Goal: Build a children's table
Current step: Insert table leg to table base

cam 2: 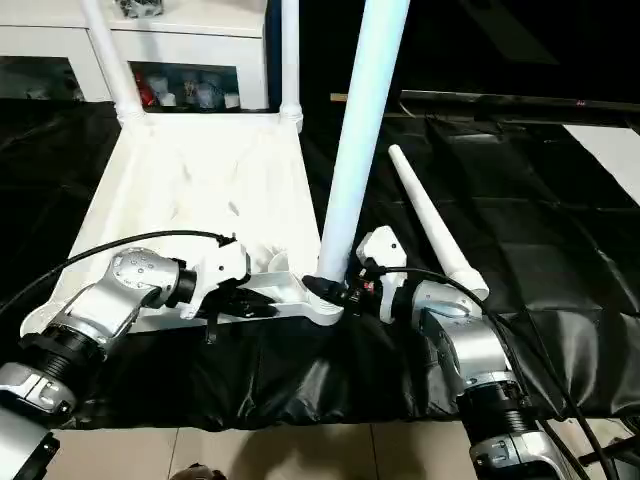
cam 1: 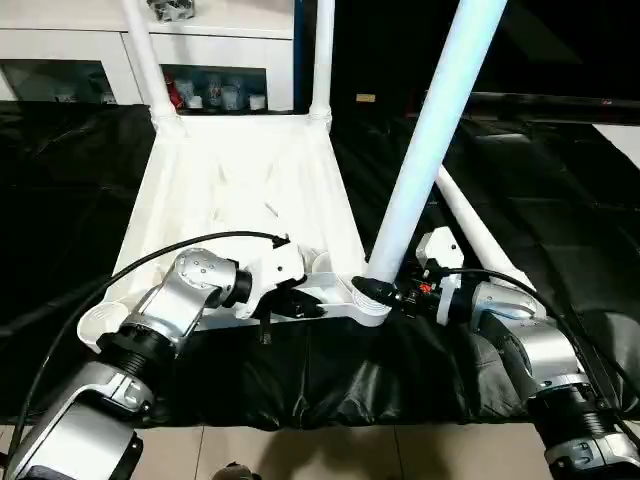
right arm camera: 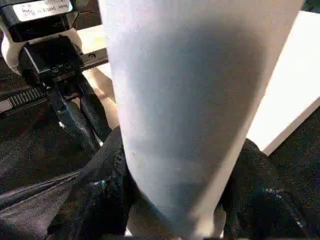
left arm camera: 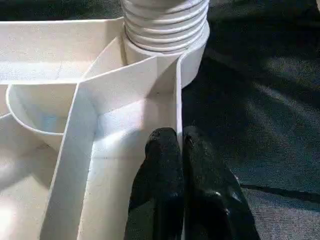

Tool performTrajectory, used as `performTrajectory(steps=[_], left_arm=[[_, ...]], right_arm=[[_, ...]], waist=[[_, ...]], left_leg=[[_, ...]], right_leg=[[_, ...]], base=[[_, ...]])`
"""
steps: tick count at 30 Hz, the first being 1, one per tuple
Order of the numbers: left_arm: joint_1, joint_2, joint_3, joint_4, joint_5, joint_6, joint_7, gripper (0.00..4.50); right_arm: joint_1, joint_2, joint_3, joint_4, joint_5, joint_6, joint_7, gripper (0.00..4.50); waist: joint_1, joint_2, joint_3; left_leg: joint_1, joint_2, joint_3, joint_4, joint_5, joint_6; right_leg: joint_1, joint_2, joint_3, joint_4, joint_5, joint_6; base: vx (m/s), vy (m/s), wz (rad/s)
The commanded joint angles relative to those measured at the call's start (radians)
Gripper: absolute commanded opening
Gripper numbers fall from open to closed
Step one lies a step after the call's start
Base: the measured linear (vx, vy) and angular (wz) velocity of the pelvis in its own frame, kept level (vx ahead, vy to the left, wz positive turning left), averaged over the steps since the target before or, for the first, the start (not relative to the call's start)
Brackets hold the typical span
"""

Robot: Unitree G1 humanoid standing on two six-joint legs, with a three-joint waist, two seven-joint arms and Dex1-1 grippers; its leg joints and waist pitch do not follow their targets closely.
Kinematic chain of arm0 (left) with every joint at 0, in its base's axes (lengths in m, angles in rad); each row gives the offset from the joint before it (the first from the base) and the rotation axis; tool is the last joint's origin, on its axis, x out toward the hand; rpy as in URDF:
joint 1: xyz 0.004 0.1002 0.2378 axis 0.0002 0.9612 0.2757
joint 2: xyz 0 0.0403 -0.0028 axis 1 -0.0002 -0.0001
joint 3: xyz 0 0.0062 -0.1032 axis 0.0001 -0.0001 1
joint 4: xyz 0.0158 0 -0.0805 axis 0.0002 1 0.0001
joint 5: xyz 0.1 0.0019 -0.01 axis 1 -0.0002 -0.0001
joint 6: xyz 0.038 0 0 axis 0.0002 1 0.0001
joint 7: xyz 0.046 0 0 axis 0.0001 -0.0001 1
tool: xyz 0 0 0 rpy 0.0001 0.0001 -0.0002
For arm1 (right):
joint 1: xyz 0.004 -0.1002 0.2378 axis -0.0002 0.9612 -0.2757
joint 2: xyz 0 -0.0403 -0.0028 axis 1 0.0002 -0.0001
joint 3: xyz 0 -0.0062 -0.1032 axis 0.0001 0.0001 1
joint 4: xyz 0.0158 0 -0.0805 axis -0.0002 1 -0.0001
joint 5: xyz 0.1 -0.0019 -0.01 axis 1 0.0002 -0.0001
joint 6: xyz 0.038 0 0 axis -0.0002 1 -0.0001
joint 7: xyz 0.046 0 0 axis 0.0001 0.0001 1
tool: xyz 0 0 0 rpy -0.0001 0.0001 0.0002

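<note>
The upturned table top (cam 1: 240, 190) lies on the black sheet (cam 1: 560, 200). At its near rim, left of the corner socket (left arm camera: 192, 55), the left gripper (left arm camera: 181, 145) pinches the rim wall, fingers together; a slip would shift the top. Right of the socket, the right gripper (cam 1: 385, 292) clamps the leaning leg (cam 1: 425, 140), which could jam crooked.

One table top (cam 1: 240, 190), four legs (cam 1: 430, 140), and two end effectors (cam 1: 385, 293).

No readable text anywhere. A white label (right arm camera: 42, 9) on the left gripper (right arm camera: 82, 117) carries print too blurred to read.
</note>
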Motion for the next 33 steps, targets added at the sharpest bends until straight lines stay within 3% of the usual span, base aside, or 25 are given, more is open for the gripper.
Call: performTrajectory(steps=[1, 4, 9, 15, 20, 24, 25, 27, 29, 30, 31, 33], left_arm=[[0.001, 0.017, -0.027, 0.006, 0.036, 0.002, -0.017, 0.0], [0.012, 0.022, -0.028, -0.023, 0.016, -0.003, -0.063, 0.0], [0.028, 0.042, -0.05, -0.069, -0.011, -0.004, -0.161, 0.0], [0.012, 0.052, -0.049, -0.041, 0.01, -0.02, -0.168, 0.0], [0.005, 0.047, -0.027, -0.036, 0.016, -0.001, -0.12, 0.0], [-0.003, -0.004, 0.053, -0.071, -0.013, 0.104, 0.041, 0.0], [-0.005, -0.027, 0.08, -0.098, -0.02, 0.159, 0.106, 0.0], [-0.005, -0.029, 0.082, -0.101, -0.021, 0.164, 0.112, 0.0], [0.003, -0.061, 0.107, -0.149, -0.017, 0.225, 0.195, 0.0], [0.035, -0.146, 0.149, -0.247, -0.013, 0.327, 0.346, 0.0], [0.035, -0.146, 0.149, -0.247, -0.013, 0.327, 0.346, 0.0], [0.076, -0.223, 0.137, -0.308, 0.021, 0.36, 0.45, 0.0]], right_arm=[[0.001, -0.011, -0.016, 0.025, 0.015, 0.009, 0.018, 2.01], [0.008, -0.024, -0.008, 0.015, 0.039, 0.006, 0.087, 2.01], [0.025, -0.073, 0.035, 0.008, 0.057, 0.034, 0.226, 2.01], [0.027, -0.105, 0.082, 0.046, 0.005, -0.007, 0.285, 2.0], [0.014, -0.083, 0.063, 0.076, 0.0, -0.02, 0.25, 2.0], [-0.06, -0.002, -0.001, 0.228, -0.046, -0.059, -0.01, 2.0], [-0.092, 0.024, -0.019, 0.291, -0.063, -0.064, -0.107, 2.0], [-0.095, 0.026, -0.02, 0.296, -0.065, -0.065, -0.115, 1.99], [-0.131, 0.062, -0.045, 0.36, -0.066, -0.059, -0.22, 1.99], [-0.193, 0.126, -0.089, 0.458, -0.051, -0.047, -0.389, 1.99], [-0.193, 0.126, -0.089, 0.458, -0.051, -0.047, -0.389, 1.99], [-0.243, 0.179, -0.115, 0.535, -0.042, -0.047, -0.503, 1.99]], waist=[[0.006, 0.012, -0.068], [0.006, 0.01, -0.071], [0.017, 0.012, -0.075], [0.032, 0.006, -0.068], [0.034, 0.003, -0.064], [0.02, 0.007, -0.058], [0.012, 0.007, -0.057], [-0.001, 0.003, -0.057], [-0.016, 0.012, -0.054], [-0.023, 0.009, -0.058], [-0.027, 0.011, -0.057], [-0.034, 0.009, -0.058]], left_leg=[[0.012, 0.017, -0.001, -0.075, -0.329, -0.013], [0.012, 0.018, -0.001, -0.073, -0.312, -0.007], [0.012, 0.02, 0.004, -0.066, -0.245, 0.021], [0.016, 0.021, 0.006, -0.069, -0.285, 0.012], [0.016, 0.021, 0.003, -0.073, -0.314, 0.0], [0.016, 0.018, -0.002, -0.078, -0.356, -0.027], [0.013, 0.015, -0.006, -0.078, -0.364, -0.039], [0.006, 0.013, -0.01, -0.081, -0.362, -0.041], [0.0, 0.014, -0.013, -0.084, -0.369, -0.043], [0.0, 0.014, -0.012, -0.081, -0.366, -0.045], [-0.001, 0.013, -0.012, -0.081, -0.359, -0.047], [0.003, 0.009, -0.006, -0.073, -0.328, -0.022]], right_leg=[[0.041, -0.048, 0.036, -0.085, -0.319, -0.184], [0.043, -0.046, 0.036, -0.08, -0.275, -0.196], [0.047, -0.041, 0.035, -0.063, -0.124, -0.246], [0.044, -0.046, 0.037, -0.069, -0.19, -0.235], [0.042, -0.049, 0.038, -0.077, -0.28, -0.205], [0.034, -0.05, 0.035, -0.084, -0.38, -0.184], [0.038, -0.053, 0.031, -0.087, -0.423, -0.173], [0.043, -0.051, 0.027, -0.093, -0.457, -0.146], [0.042, -0.049, 0.027, -0.091, -0.431, -0.15], [0.044, -0.049, 0.026, -0.087, -0.419, -0.155], [0.042, -0.048, 0.026, -0.085, -0.409, -0.162], [0.038, -0.046, 0.028, -0.094, -0.396, -0.17]], base=[[0.0, 0.0, 0.0], [0.0, 0.0, 0.0], [0.0, 0.0, 0.0], [0.0, 0.0, 0.0], [0.0, 0.0, 0.0], [0.0, 0.0, 0.0], [0.0, 0.0, 0.0], [-0.032, 0.002, -0.06], [0.0, 0.0, 0.0], [0.0, 0.0, 0.0], [0.0, 0.0, 0.0], [0.0, 0.0, 0.0]])
